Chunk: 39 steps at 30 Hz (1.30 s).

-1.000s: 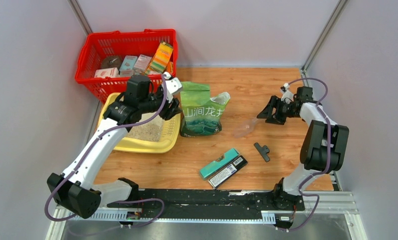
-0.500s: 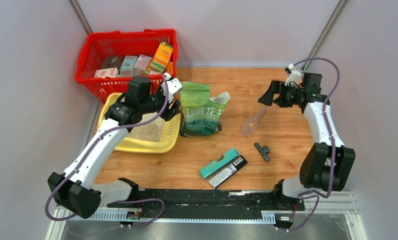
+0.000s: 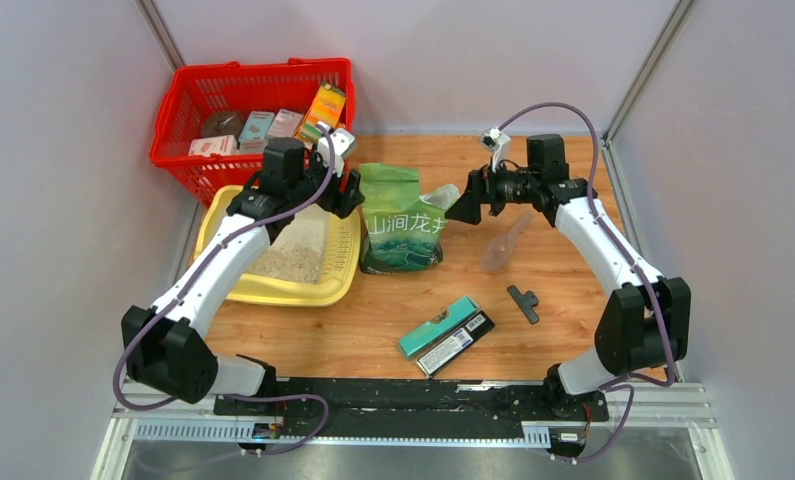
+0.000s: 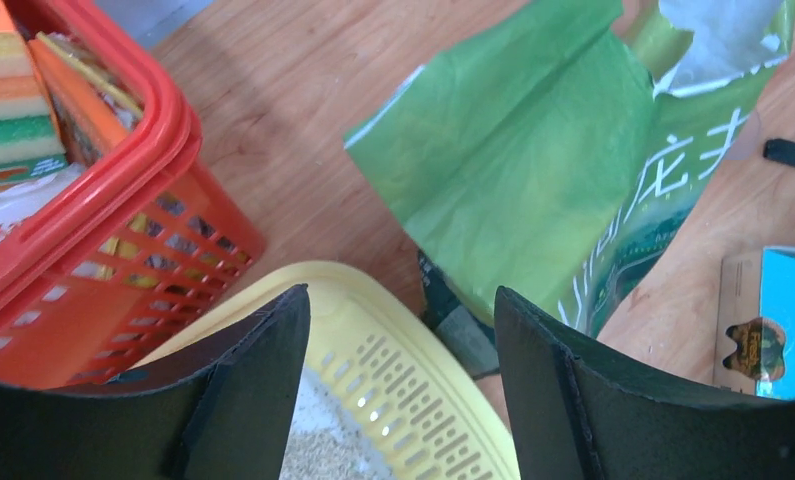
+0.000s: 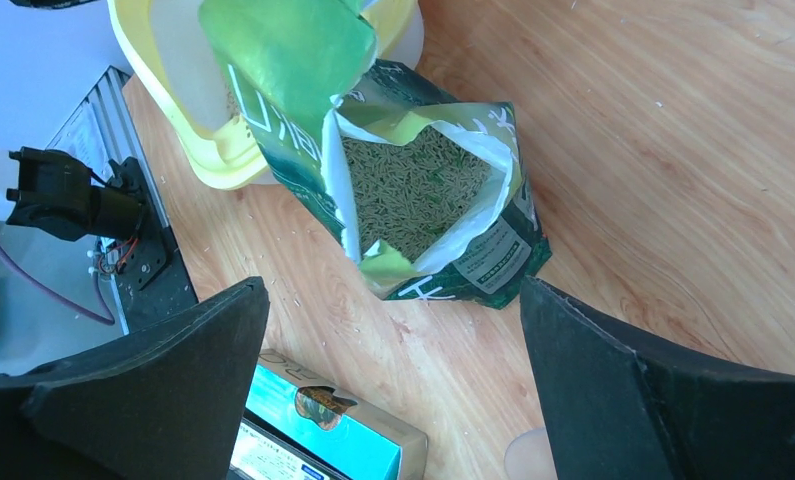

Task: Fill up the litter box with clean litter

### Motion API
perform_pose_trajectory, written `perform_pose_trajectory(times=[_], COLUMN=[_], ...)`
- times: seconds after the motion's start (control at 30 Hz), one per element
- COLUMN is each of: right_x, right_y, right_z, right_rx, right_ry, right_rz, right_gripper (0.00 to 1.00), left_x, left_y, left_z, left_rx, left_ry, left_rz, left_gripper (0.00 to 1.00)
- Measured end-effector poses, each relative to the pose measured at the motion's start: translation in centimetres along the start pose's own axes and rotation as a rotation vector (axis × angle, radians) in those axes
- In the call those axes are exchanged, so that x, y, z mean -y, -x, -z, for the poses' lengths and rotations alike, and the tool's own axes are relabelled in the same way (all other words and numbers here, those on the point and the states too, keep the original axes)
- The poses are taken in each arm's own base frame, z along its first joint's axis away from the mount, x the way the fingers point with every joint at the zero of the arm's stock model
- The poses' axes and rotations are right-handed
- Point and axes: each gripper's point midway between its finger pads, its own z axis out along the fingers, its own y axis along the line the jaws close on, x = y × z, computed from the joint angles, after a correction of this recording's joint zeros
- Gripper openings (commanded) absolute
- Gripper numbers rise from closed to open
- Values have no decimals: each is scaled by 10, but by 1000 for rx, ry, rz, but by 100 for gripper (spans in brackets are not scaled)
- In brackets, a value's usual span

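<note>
Beige clean litter [image 3: 293, 258] lies in the litter box [image 3: 283, 293]; both arms' jaws gape wide, empty.

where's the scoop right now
In the top view the translucent scoop lies on the table right of centre, just right of the green bag.

Litter box [image 3: 293, 293] partly under left arm [image 3: 218, 265]

The overhead camera looks down on the whole tabletop [image 3: 373, 312]. Both wrist cameras, closer in, share the green bag [image 3: 403, 230] and litter box [image 3: 273, 293].
</note>
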Motion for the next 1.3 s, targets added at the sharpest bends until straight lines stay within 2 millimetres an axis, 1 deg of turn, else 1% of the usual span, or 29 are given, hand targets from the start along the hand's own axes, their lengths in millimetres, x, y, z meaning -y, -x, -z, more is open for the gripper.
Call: perform_pose_trajectory(times=[0.07, 0.17, 0.23, 0.27, 0.3, 0.37, 0.4, 0.47, 0.5, 0.6, 0.73, 0.83, 0.9, 0.97, 1.03, 1.17, 1.3], right_x=[4, 3, -2, -4, -7, -11, -12, -13, -13, -15, -24, -32, -37, -40, -44, -51, -50], right_y=[-7, -13, -12, -11, -9, -7, -6, -8, -9, -11, -15, -16, -19, -24, -33, -51, -54], right_z=[-9, -17, -21, -22, -23, -24, -24, -24, -24, -20, -8, 1, 5, 5, 1, -8, -14], right_rx=[-21, -44, -51, -51, -50, -48, -48, -54, -57, -67, -61, -50, -48, -55, -67, -102, -96], right_ry=[16, 33, 46, 51, 57, 68, 71, 73, 73, 74, 77, 78, 84, 94, 110, 144, 139], right_rz=[-11, -16, -7, 0, 6, 18, 22, 31, 34, 57, 144, 223, 284, 333, 362, 395, 425], right_gripper=[98, 98, 98, 98, 98, 98, 98, 98, 98, 98, 97, 96, 96, 95, 95, 95, 95], left_x=[0, 2, 4, 4, 4, 8, 11, 17, 21, 32, 44, 53, 59, 63, 63, 60, 60], left_y=[2, 8, 14, 17, 19, 22, 24, 30, 33, 43, 47, 45, 44, 43, 41, 40, 39], left_z=[-12, -31, -48, -57, -63, -75, -79, -79, -78, -69, -52, -30, -18, -7, -3, -3, -1], left_rx=[7, 17, 25, 27, 27, 28, 29, 38, 44, 59, 63, 85, 101, 114, 121, 130, 137], left_ry=[-17, -70, -115, -139, -154, -201, -225, -272, -296, -362, -412, -411, -411, -404, -393, -371, -359], left_rz=[25, 60, 87, 100, 114, 144, 155, 172, 175, 172, 153, 130, 113, 102, 98, 96, 93], left_gripper=[75, 75, 69, 64, 54, 42, 32, 21, 12, 0, 0, 0, 0, 0, 0, 0, 0])
